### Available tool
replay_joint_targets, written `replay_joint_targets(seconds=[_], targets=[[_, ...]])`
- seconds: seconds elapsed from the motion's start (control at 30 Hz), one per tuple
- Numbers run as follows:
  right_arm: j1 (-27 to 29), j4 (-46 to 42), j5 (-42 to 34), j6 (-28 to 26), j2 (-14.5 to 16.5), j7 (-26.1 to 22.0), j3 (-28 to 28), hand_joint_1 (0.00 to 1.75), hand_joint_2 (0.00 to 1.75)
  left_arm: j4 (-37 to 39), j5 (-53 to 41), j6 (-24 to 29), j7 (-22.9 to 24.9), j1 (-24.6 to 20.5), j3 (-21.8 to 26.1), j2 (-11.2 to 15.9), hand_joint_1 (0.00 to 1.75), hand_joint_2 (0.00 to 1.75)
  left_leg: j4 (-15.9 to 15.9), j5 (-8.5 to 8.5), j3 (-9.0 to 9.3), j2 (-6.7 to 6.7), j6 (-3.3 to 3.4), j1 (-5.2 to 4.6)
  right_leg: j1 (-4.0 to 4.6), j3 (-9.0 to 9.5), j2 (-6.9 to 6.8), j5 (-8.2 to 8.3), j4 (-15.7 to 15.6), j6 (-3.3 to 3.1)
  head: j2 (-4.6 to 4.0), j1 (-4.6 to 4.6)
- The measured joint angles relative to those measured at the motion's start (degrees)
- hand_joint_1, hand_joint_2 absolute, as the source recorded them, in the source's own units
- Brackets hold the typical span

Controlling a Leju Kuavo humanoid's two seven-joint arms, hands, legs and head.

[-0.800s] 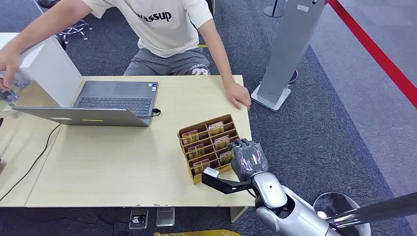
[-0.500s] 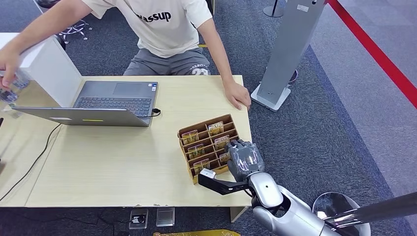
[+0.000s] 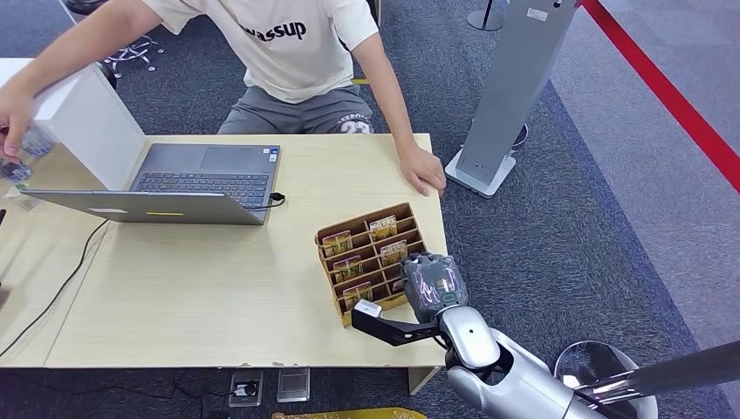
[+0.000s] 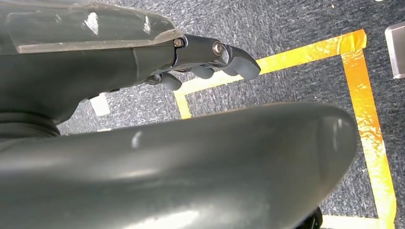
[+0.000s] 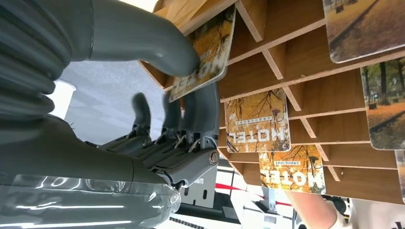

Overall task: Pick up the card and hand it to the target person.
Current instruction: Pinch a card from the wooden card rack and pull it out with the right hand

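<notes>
Your right hand (image 3: 434, 284) has eased slightly nearer along the rack (image 3: 371, 258), thumb and fingers now pinching a card (image 5: 203, 50); left hand (image 4: 210, 59) hangs curled, empty.

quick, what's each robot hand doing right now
Left robot hand: hangs over the floor, fingers curled in, holding nothing.
Right robot hand: pinches a hotel card between thumb and fingers at the wooden card rack.

Right hand (image 3: 434, 285) pinching thumb to fingers; left hand (image 4: 210, 59) loosely curled.
</notes>
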Motion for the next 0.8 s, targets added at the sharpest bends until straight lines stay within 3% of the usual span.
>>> replay_joint_targets(seconds=[0.27, 0.8], targets=[[-0.42, 0.01, 0.01, -0.06, 0.00, 0.11, 0.00, 1.58, 1.75, 0.00, 0.00, -0.01, 0.00, 0.00, -0.02, 0.00, 0.00, 0.00, 0.00, 0.00, 0.01, 0.00, 0.00, 0.00, 0.00, 0.00, 0.00, 0.00, 0.00, 0.00, 0.00, 0.03], [-0.16, -0.85, -2.37, 0.16, -0.20, 1.70, -0.02, 1.62, 1.75, -0.51, -3.60, -1.80, -0.02, -0.95, -0.98, 0.02, 0.00, 0.00, 0.00, 0.00, 0.05, 0.01, 0.00, 0.00, 0.00, 0.02, 0.02, 0.01, 0.00, 0.00, -0.01, 0.01]])
